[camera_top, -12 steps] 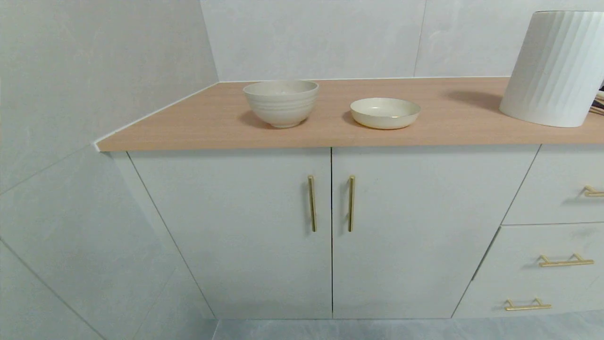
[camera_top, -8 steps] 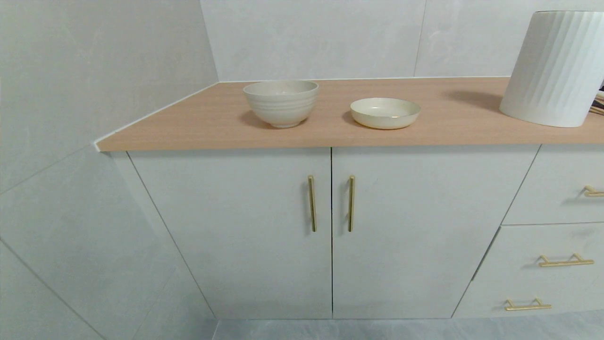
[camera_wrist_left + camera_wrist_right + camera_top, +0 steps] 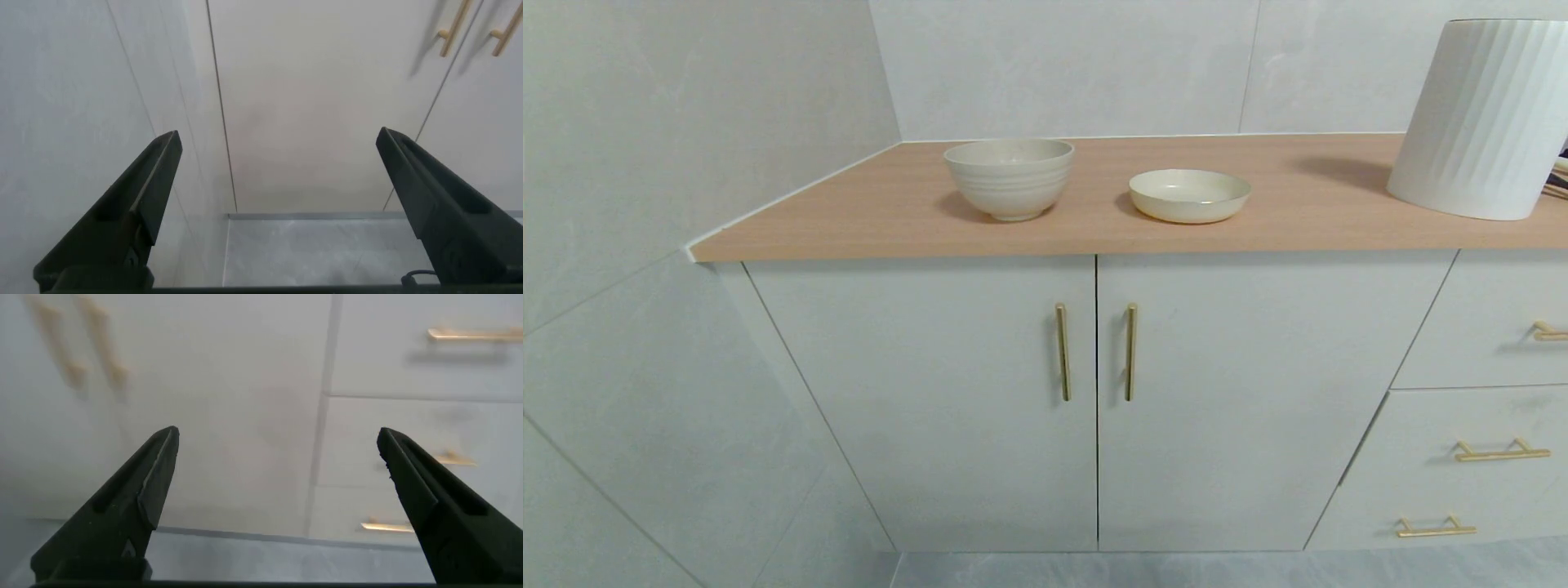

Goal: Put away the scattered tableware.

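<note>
Wood-grain laminate forms the countertop (image 3: 874, 212), which runs from the tiled wall corner at the left to the right edge of the head view.

1. Deep bowl (image 3: 1009, 177): beige, ribbed outer wall, upright on the countertop, towards its left part.
2. Shallow dish (image 3: 1189, 195): cream, upright, to the right of the deep bowl and apart from it. Both stand a little back from the front edge, above the two cabinet doors.
3. Ribbed container (image 3: 1482, 118): white, cylindrical, at the far right of the countertop, well apart from the shallow dish.

Below the countertop, the left door (image 3: 931, 408) and the right door (image 3: 1241, 408) are closed. Each carries one vertical gold handle (image 3: 1062, 351) beside the centre seam. To their right is a drawer stack (image 3: 1486, 392) with horizontal gold pulls (image 3: 1503, 450).

Left gripper (image 3: 278, 204): fingers (image 3: 131, 220) spread wide, nothing between them. It is low in front of the left door, with the grey floor (image 3: 327, 253) below.

Right gripper (image 3: 278, 506): fingers (image 3: 122, 506) likewise spread wide and unloaded. It faces the cabinet front where the right door meets the drawer stack.

Neither gripper touches the tableware.
</note>
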{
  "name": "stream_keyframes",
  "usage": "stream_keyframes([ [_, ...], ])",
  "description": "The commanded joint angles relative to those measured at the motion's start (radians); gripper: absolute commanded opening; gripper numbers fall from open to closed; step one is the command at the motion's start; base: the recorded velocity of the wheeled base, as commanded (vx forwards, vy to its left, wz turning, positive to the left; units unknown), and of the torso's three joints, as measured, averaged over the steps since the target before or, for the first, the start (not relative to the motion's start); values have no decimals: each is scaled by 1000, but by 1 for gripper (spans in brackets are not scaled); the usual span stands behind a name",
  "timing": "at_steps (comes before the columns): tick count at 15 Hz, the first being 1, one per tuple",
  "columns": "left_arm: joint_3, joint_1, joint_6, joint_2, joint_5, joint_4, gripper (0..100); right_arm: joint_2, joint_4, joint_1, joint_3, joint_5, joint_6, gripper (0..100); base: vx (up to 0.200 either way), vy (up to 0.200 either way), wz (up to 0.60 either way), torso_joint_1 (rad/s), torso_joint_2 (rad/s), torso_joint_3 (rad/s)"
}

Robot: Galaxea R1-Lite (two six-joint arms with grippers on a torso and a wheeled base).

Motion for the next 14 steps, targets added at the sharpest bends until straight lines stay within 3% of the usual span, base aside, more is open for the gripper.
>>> stream_keyframes([
  [1,0,0,0,0,0,0,100,234,58,51,-149,102,22,100,0,0,0,0,0,0],
  [5,0,0,0,0,0,0,100,646,20,122,-277,157,6,100,0,0,0,0,0,0],
  [6,0,0,0,0,0,0,100,836,-91,208,-364,152,11,100,0,0,0,0,0,0],
  [8,0,0,0,0,0,0,100,1042,-157,312,-499,156,54,100,0,0,0,0,0,0],
  [10,0,0,0,0,0,0,100,1203,-160,396,-619,169,103,100,0,0,0,0,0,0],
  [14,0,0,0,0,0,0,100,1461,-163,472,-792,175,132,100,0,0,0,0,0,0],
])
